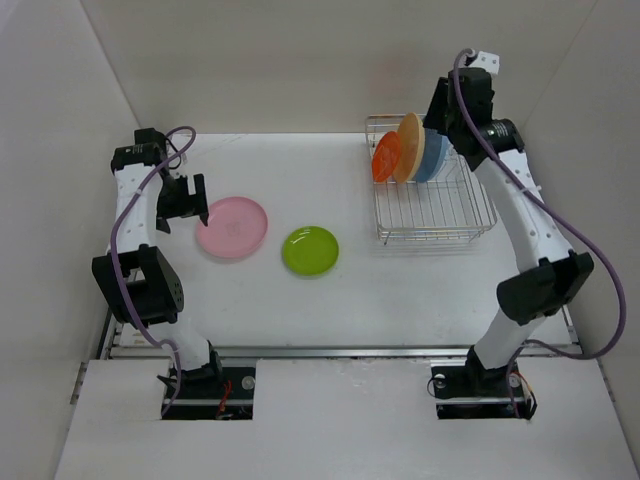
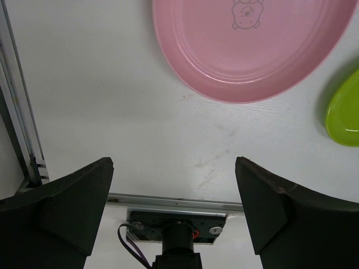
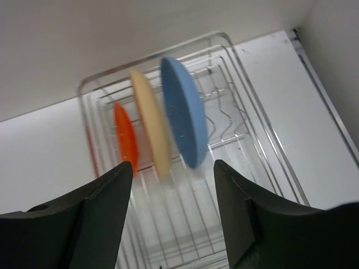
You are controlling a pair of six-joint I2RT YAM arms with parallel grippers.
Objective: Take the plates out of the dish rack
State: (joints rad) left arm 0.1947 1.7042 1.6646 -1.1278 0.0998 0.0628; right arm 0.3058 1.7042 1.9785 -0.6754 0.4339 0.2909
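Note:
The silver wire dish rack stands at the back right. Three plates stand on edge in it: orange-red, cream-yellow and blue. My right gripper hovers above them, open and empty. In the right wrist view its fingertips frame the orange-red, cream-yellow and blue plates over the rack's grid. A pink plate and a lime green plate lie flat on the table. My left gripper hangs open just left of the pink plate, holding nothing.
White walls close the table in at the back and on both sides. A metal rail runs along the near edge, with both arm bases in front of it. The lime green plate's edge shows at the right of the left wrist view.

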